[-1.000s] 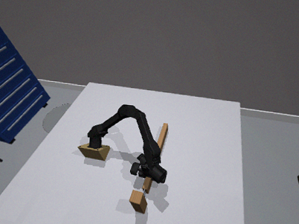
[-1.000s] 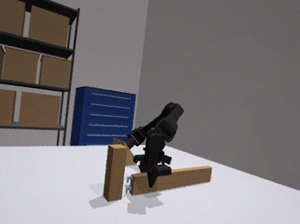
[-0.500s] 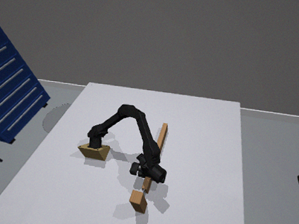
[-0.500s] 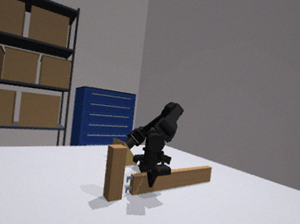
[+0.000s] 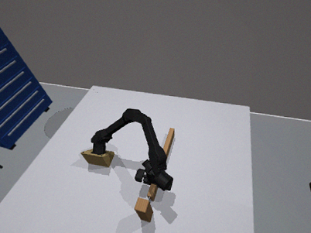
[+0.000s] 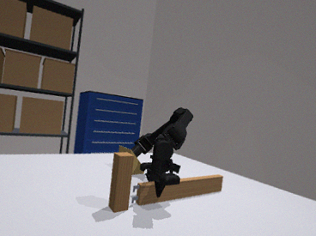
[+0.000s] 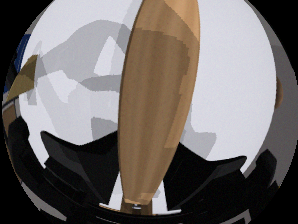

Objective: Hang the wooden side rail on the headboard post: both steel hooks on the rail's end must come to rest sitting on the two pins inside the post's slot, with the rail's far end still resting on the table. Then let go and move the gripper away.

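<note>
My fingers (image 6: 160,189) pinch the wooden rail (image 5: 169,141) (image 6: 200,186) (image 7: 157,90) near its hooked end. I see both steel hooks (image 6: 135,194) just beside the upright post (image 5: 143,209) (image 6: 120,182), outside its slot.

Steel hooks (image 5: 150,198) (image 6: 135,188) crowd narrow gap between post (image 5: 143,208) (image 6: 120,183) and rail (image 5: 169,139) (image 6: 200,187) (image 7: 157,90); arm (image 5: 150,132) (image 6: 179,129) blocks overhead access near rail's hooked end.

My tool (image 5: 150,192) (image 6: 159,191) (image 7: 145,132) is black; the wooden rail (image 5: 169,139) (image 6: 200,186) (image 7: 157,75) between its fingers is orange-brown with lengthwise grain. Beside my tool, 2 hooks (image 6: 136,188) are grey and the post (image 5: 143,209) (image 6: 121,182) grained brown. The counter (image 5: 217,165) (image 6: 239,229) (image 7: 235,75) below is pale white.
</note>
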Motion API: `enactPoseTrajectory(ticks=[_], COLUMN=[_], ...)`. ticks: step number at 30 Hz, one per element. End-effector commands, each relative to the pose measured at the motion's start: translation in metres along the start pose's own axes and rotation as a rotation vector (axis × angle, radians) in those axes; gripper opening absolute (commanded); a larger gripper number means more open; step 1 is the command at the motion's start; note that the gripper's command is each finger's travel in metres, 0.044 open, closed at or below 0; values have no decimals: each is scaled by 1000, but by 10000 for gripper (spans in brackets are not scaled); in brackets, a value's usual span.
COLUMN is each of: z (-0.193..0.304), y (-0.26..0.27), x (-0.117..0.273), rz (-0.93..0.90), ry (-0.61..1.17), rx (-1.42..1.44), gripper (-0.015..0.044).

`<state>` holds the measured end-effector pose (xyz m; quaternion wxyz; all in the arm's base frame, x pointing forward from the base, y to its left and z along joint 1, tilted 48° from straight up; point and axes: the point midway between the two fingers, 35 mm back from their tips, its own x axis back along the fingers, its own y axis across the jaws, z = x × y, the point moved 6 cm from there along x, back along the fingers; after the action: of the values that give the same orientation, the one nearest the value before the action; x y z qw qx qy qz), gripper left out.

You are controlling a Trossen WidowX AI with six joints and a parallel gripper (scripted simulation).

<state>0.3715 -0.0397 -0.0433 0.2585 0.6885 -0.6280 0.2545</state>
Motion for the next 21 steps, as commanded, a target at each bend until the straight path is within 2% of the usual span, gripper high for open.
enactPoseTrajectory(ticks=[1,21], z=[0,0], y=[-1,-1], x=[3,6], rz=[3,3], ry=[2,2], rx=[12,12], gripper=[0,0])
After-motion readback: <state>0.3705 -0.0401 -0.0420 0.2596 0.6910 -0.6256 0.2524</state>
